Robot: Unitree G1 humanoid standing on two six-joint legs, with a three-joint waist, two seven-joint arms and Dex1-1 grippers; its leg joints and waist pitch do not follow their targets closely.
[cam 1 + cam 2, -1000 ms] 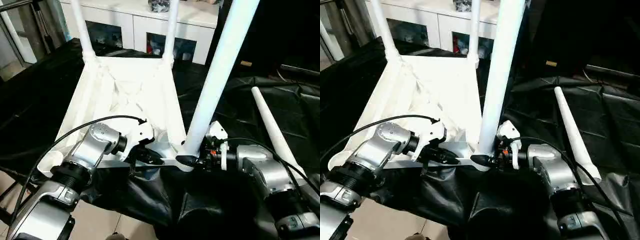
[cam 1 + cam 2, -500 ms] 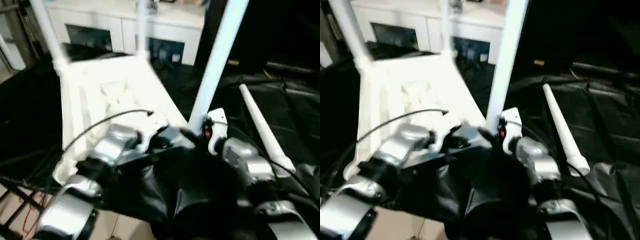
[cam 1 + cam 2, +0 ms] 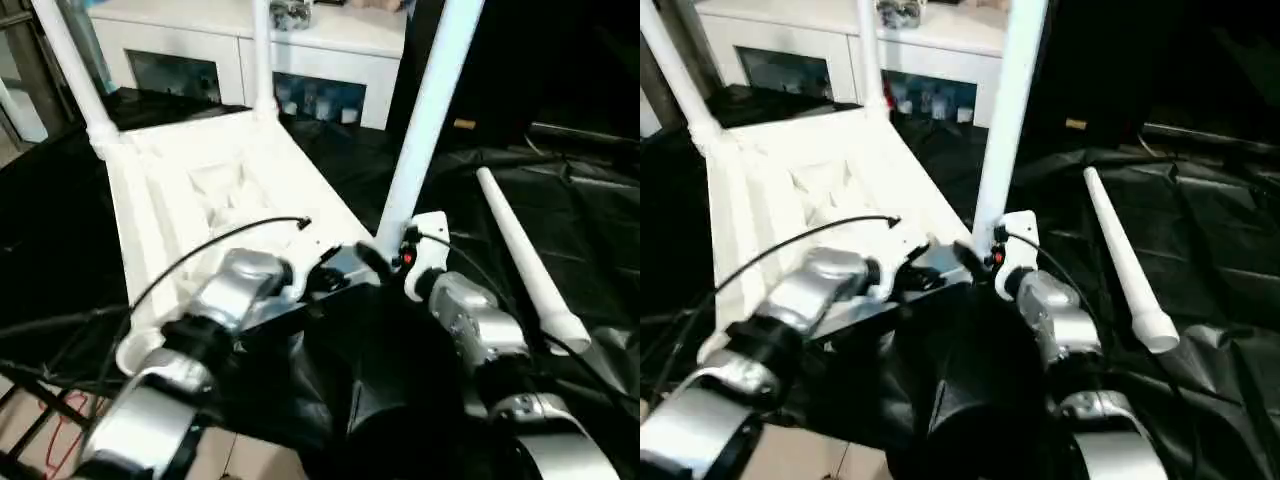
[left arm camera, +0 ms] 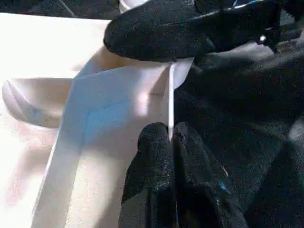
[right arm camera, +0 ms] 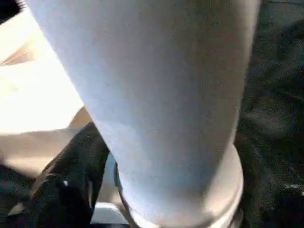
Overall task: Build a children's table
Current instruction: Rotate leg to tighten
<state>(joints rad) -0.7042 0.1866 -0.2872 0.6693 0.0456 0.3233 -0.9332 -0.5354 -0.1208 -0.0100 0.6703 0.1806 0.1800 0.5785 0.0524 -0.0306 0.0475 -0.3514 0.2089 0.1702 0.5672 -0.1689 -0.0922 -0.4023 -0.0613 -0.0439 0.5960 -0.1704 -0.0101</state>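
The white tabletop (image 3: 200,190) lies underside up on the black-draped work table. Two white legs (image 3: 70,80) (image 3: 262,60) stand in its far corner sockets. A third leg (image 3: 425,110) rises from the near right corner, and my right gripper (image 3: 385,262) is half open at its base; one black finger (image 5: 66,185) lies against the tube (image 5: 161,104). My left gripper (image 4: 170,135) is shut on the thin near rim of the tabletop (image 4: 118,118), close to that corner. The fourth leg (image 3: 520,255) lies loose on the cloth to the right.
A white cabinet (image 3: 240,30) stands behind the work table. Crumpled black cloth (image 3: 580,200) covers the right side and hangs over the near edge. Bare floor and a metal frame (image 3: 30,440) show at the lower left.
The camera has shifted. Beyond that, both grippers, the near rim and the third leg now sit farther from me, and the tabletop has swung to the left.
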